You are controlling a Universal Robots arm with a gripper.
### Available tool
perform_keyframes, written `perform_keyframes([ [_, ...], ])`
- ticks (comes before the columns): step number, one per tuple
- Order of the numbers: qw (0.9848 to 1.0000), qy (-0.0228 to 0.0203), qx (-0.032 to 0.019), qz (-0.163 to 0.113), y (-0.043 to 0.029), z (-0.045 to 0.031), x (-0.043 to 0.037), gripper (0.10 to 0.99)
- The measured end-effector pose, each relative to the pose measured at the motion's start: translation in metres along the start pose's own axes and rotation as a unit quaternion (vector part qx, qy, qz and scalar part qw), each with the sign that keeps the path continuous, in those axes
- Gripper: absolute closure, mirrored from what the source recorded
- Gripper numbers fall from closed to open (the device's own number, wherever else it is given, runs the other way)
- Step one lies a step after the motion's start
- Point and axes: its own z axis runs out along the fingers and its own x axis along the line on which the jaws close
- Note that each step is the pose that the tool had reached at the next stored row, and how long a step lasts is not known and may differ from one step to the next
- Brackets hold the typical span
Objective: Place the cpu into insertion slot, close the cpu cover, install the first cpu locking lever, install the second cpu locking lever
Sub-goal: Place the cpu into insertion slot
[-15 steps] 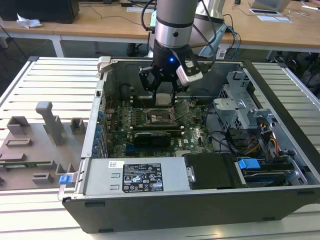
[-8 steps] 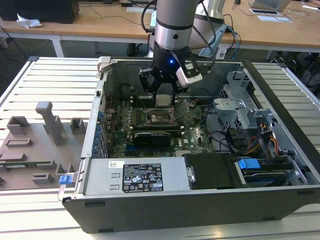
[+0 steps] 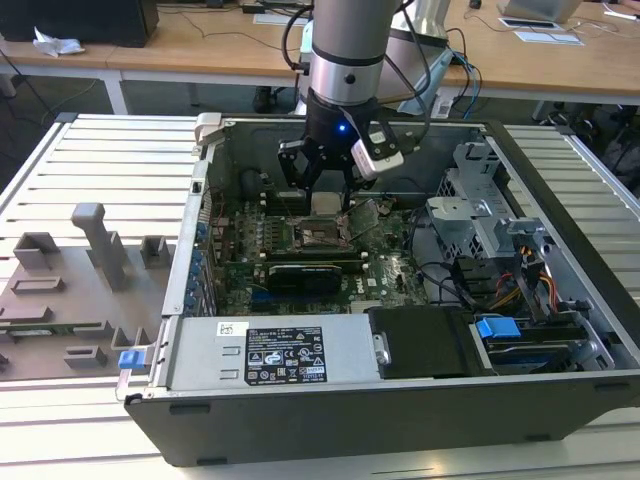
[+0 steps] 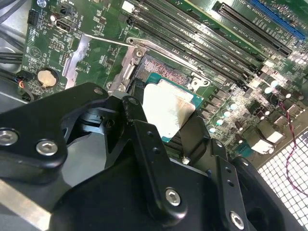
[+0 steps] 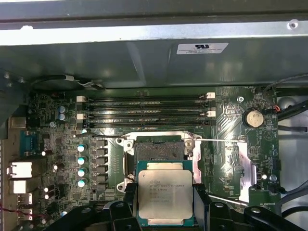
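Note:
The cpu [image 5: 165, 192], a small square chip with a dull silver top, is clamped between the two black fingers of my gripper [image 5: 165, 204], which is shut on it. In the exterior view the gripper [image 3: 325, 195] hangs inside the open computer case with the cpu [image 3: 323, 203] just above the motherboard. The insertion slot [image 5: 159, 149] lies bare, and the chip overlaps its near edge in both wrist views. The cpu cover [image 5: 240, 168] is swung open and stands tilted up beside the slot. Two thin locking levers [image 5: 98, 136] stick out to either side, unlatched. The second wrist view shows the cpu [image 4: 168, 108] over the slot [image 4: 161, 72].
Memory slots [image 5: 144, 113] run beside the socket toward the case wall [image 5: 154, 57]. A long black card [image 3: 305, 275] sits on the near side of the socket. A drive cage [image 3: 480, 215] and cables crowd the exterior view's right. Grey fixtures [image 3: 95, 240] stand on the table at its left.

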Motion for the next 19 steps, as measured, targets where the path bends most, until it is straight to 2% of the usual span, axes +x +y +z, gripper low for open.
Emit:
perform_keyframes([
  [19,1.0000,0.0000,0.0000,0.000,-0.0006,0.0140,-0.0003,0.545],
])
